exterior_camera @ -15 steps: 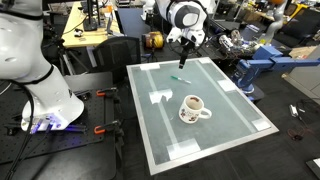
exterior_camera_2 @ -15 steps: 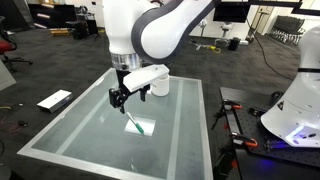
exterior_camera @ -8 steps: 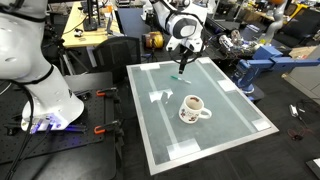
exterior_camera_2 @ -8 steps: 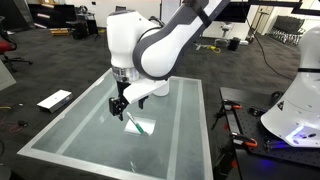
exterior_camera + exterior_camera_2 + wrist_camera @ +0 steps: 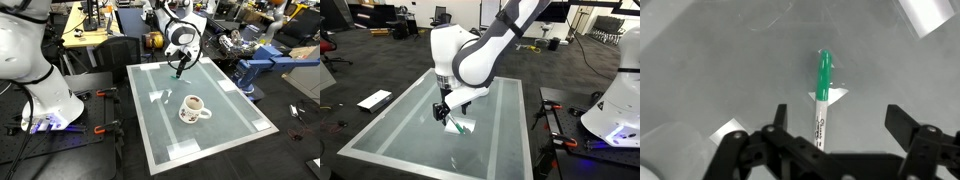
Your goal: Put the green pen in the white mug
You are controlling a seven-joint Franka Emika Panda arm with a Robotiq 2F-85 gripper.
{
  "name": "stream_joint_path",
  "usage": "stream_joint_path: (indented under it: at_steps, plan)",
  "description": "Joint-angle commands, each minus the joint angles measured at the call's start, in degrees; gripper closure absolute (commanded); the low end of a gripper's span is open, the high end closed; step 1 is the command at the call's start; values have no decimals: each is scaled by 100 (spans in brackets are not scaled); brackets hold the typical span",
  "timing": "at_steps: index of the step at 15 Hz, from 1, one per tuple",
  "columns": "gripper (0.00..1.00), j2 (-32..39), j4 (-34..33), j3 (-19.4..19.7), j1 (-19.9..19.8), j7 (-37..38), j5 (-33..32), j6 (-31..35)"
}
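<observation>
The green pen (image 5: 823,78) lies on the grey glass table top; it has a green cap and a white barrel. In the wrist view it runs between my open gripper's (image 5: 838,116) fingers, nearer the left one, and nothing is gripped. In both exterior views the gripper (image 5: 178,70) (image 5: 442,111) hangs low just over the pen (image 5: 461,127), which the gripper partly hides in one of them. The white mug (image 5: 192,108), with dark reddish marks and a side handle, stands upright nearer the table's middle, apart from the gripper.
The table (image 5: 235,120) has a silver-grey frame and white tape patches (image 5: 926,12) on the glass. A white robot base (image 5: 40,80) stands beside it. Desks, chairs and equipment stand around on the dark floor.
The gripper has come straight down over the pen, from well above the table to just above it. The pen and mug have not moved.
</observation>
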State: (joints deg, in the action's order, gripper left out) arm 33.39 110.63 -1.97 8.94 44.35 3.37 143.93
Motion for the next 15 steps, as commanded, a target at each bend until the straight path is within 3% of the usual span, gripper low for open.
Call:
stream_joint_path:
  at_steps: [1,5,8,15]
  plan:
    - [6,57,16,89,65,-77,237,110]
    - [1,161,-9,95,42,-102,348,88]
    - [5,222,-22,126,55,-78,394,86]
    - [64,279,-70,247,120,15,333,36]
